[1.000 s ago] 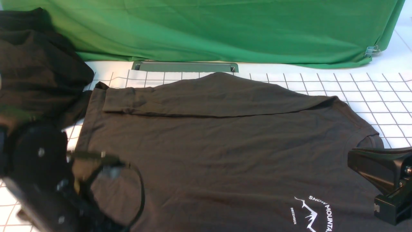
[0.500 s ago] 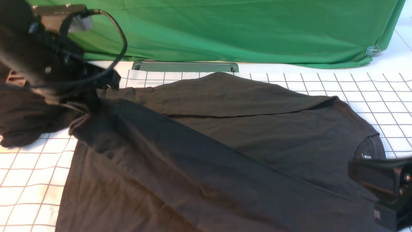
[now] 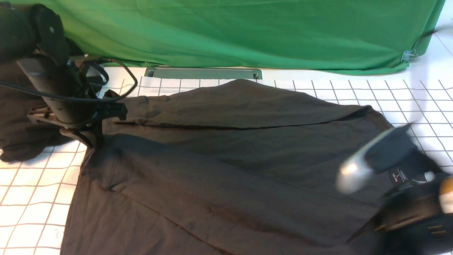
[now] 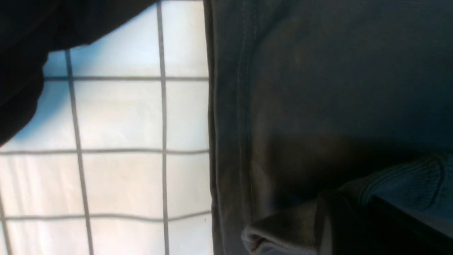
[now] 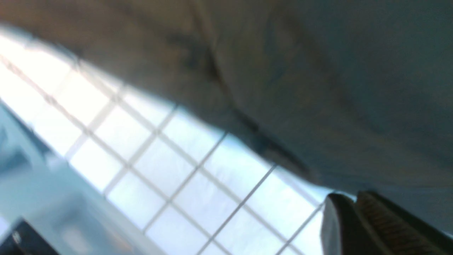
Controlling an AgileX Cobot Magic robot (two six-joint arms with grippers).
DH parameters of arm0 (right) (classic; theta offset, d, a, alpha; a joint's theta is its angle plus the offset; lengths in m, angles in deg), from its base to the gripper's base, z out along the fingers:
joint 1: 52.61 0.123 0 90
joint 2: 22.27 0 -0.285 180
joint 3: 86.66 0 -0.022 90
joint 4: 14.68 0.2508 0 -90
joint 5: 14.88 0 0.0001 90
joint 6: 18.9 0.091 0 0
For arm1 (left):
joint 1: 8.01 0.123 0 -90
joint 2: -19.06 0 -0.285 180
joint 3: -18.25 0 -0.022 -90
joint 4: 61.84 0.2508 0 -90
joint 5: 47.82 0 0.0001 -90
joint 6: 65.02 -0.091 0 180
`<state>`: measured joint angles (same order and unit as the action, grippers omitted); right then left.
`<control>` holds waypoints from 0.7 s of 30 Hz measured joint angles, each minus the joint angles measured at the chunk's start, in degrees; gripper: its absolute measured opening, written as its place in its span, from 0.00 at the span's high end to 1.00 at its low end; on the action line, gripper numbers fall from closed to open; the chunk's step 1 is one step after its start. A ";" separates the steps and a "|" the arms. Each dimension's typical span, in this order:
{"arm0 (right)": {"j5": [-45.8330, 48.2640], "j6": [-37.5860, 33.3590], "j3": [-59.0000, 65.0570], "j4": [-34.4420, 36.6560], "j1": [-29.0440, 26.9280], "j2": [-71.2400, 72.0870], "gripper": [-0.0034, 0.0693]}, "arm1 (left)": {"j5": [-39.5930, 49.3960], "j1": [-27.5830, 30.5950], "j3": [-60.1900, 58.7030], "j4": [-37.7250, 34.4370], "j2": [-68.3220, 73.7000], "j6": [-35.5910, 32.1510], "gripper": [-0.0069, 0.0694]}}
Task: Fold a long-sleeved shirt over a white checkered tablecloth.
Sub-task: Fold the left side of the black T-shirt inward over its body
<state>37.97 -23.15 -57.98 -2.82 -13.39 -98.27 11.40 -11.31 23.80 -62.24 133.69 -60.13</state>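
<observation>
The dark long-sleeved shirt (image 3: 247,159) lies spread on the white checkered tablecloth (image 3: 407,102), its far sleeve folded along the back edge. The near sleeve runs diagonally across the body and hides the print. My left gripper (image 3: 92,140) is at the shirt's far left corner, shut on the ribbed cuff (image 4: 283,226) of that sleeve. Blurred by motion, my right gripper (image 3: 357,171) hovers beside the collar and its white neck label (image 3: 398,176). Its fingers (image 5: 336,223) stand together with no cloth between them, over the shirt's edge (image 5: 336,88).
A shapeless black cloth heap (image 3: 17,127) lies at the far left, just behind my left arm. The green backdrop cloth (image 3: 247,32) hangs along the back, with a grey slot (image 3: 203,73) at its foot and a metal clip (image 3: 408,55) at the right.
My left gripper swung from the near left up to the far left with the sleeve, then sank towards the cloth. The sleeve now covers the print. My right gripper sank towards the collar.
</observation>
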 joint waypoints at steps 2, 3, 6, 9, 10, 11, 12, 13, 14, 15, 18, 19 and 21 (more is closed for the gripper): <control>-0.77 -0.22 0.00 0.15 1.57 -3.96 0.79 | -1.08 0.00 0.00 0.07 0.36 -0.05 0.87; -2.82 -0.44 0.00 0.22 3.74 -8.45 0.66 | -2.29 0.00 0.05 0.07 0.47 -0.04 0.87; -7.84 -0.77 0.00 0.29 6.83 -14.32 0.49 | -3.57 0.00 0.15 -0.11 0.47 -0.04 0.87; -11.30 -1.11 0.00 0.42 7.89 -17.77 0.43 | -3.57 0.00 0.16 -0.11 0.47 -0.04 0.87; -12.31 -1.11 0.00 0.36 8.03 -19.26 0.43 | -3.57 0.00 0.16 -0.11 0.47 -0.04 0.87; -12.73 -1.11 0.00 0.17 8.03 -20.65 0.43 | -3.57 0.00 0.16 -0.11 0.47 -0.04 0.87; -12.74 -1.11 0.00 0.11 8.03 -20.65 0.43 | -3.57 0.00 0.16 -0.11 0.47 -0.04 0.87; -13.20 -1.11 -0.01 -0.55 8.03 -22.35 0.43 | -3.57 0.00 0.16 -0.11 0.47 -0.04 0.87; -13.56 -1.11 -0.06 -1.03 8.03 -23.09 0.43 | -3.57 0.00 0.16 -0.18 0.47 -0.04 0.87; -13.72 -1.06 -0.06 -1.41 8.03 -23.60 0.43 | -3.57 0.00 0.16 -0.23 0.47 -0.04 0.87; -16.06 -0.29 -0.16 -2.95 8.03 -25.53 0.45 | -3.57 0.00 0.16 -0.94 0.47 -0.04 0.87; -16.60 0.08 -0.26 -3.23 8.03 -25.86 0.47 | -3.57 0.00 0.16 -1.00 0.47 -0.04 0.87; -17.14 0.22 -0.32 -3.49 8.03 -26.09 0.53 | -3.49 0.00 0.21 -1.21 0.47 -0.04 0.87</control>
<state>20.83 -22.93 -58.30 -6.31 -5.36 -124.36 7.91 -11.31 24.01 -63.45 134.16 -60.18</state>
